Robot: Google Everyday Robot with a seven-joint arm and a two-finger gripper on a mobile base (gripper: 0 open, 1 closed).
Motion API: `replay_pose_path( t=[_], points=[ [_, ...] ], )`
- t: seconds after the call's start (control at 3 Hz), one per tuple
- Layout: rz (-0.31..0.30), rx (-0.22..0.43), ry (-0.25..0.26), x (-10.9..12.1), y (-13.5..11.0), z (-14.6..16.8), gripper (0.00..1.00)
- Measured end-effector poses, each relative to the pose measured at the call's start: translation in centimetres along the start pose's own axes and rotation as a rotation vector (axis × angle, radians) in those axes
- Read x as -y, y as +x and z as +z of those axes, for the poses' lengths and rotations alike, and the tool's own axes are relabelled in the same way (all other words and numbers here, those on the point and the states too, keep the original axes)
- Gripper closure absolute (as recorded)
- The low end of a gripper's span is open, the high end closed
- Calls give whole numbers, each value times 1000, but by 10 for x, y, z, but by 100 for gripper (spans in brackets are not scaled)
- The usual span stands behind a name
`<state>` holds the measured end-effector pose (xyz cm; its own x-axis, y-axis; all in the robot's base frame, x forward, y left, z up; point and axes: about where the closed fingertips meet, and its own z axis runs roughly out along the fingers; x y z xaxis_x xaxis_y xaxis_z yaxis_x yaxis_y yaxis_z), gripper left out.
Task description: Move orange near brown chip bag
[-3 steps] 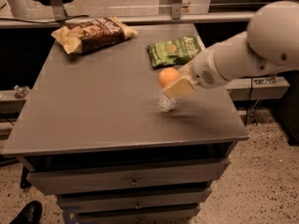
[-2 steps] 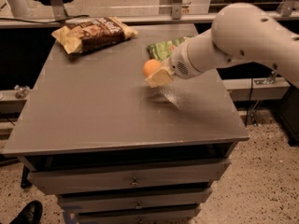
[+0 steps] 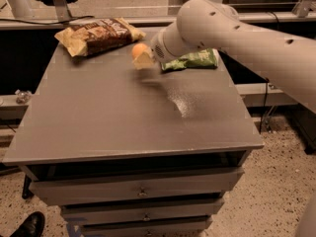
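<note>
The orange [image 3: 138,50] is a small round orange-yellow fruit held in my gripper [image 3: 142,57] just above the grey table [image 3: 123,112], at the back middle. The gripper's pale fingers are shut on it. The brown chip bag [image 3: 98,35] lies on the table's back left corner, dark brown with tan ends, a short way to the left of the orange. My white arm [image 3: 232,28] reaches in from the right.
A green chip bag [image 3: 195,59] lies at the back right of the table, partly behind my arm. Drawers [image 3: 138,191] sit under the tabletop. A black shoe [image 3: 29,224] shows on the floor at bottom left.
My gripper has carried the orange left and toward the back of the table, from beside the green bag to close to the brown chip bag.
</note>
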<state>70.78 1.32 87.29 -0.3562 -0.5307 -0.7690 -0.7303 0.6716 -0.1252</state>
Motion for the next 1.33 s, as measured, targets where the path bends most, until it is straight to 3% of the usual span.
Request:
replay_pose_path(
  t=[0.67,1.0,1.33],
  points=[
    [32,11,11,29,-58,79,100],
    [39,-10,-14,29,-65,109,100],
    [47,-29,-28,29,-70,126,84]
  ],
)
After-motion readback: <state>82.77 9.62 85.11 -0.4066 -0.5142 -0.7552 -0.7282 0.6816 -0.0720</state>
